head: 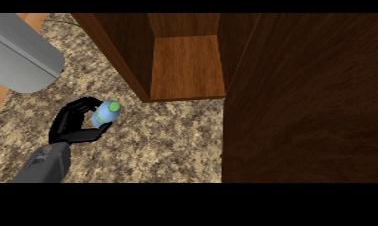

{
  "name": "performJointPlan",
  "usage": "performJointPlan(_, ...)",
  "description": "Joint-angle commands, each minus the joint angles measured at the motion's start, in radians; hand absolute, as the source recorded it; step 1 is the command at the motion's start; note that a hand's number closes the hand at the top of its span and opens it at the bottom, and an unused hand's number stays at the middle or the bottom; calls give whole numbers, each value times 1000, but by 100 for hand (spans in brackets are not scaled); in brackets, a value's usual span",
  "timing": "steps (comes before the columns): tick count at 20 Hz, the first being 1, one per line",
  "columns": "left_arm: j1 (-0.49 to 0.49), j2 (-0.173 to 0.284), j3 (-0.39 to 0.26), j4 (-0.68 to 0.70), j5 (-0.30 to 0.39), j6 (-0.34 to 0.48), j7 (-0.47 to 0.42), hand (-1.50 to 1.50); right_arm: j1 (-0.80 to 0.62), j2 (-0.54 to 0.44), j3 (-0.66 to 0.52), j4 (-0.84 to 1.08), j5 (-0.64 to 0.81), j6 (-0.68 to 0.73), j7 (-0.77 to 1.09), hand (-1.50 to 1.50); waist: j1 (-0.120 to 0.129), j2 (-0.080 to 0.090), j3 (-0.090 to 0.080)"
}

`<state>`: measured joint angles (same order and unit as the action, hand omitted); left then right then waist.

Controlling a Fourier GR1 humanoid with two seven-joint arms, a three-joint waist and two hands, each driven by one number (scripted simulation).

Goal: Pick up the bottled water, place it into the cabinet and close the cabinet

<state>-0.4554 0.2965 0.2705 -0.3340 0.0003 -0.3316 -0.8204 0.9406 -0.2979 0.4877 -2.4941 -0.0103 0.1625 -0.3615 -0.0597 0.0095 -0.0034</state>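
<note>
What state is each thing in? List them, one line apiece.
bottled water: held in the left hand, off to the left of the cabinet, not yet inside.
left hand: fingers and thumb curled round the bottle.
cabinet: open, shelf bare.
cabinet door: swung open, filling the view's right side.
right hand: not in view.

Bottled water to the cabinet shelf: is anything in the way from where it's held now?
Nothing visible blocks it. The left robot hand holds the bottled water over the counter, left of and in front of the open cabinet. Its shelf shows bare, and the door is swung to the right.
</note>
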Motion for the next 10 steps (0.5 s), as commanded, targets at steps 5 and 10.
performJointPlan(5, 63, -116, -78, 34, -117, 200, -263, 150, 28, -22, 24, -105, 45, -42, 55, -150, 24, -1, -1)
performJointPlan(10, 151, -253, -102, -24, -124, 305, -312, 150, 69, -60, -24, -138, 10, -46, 30, -150, 41, -11, 2)
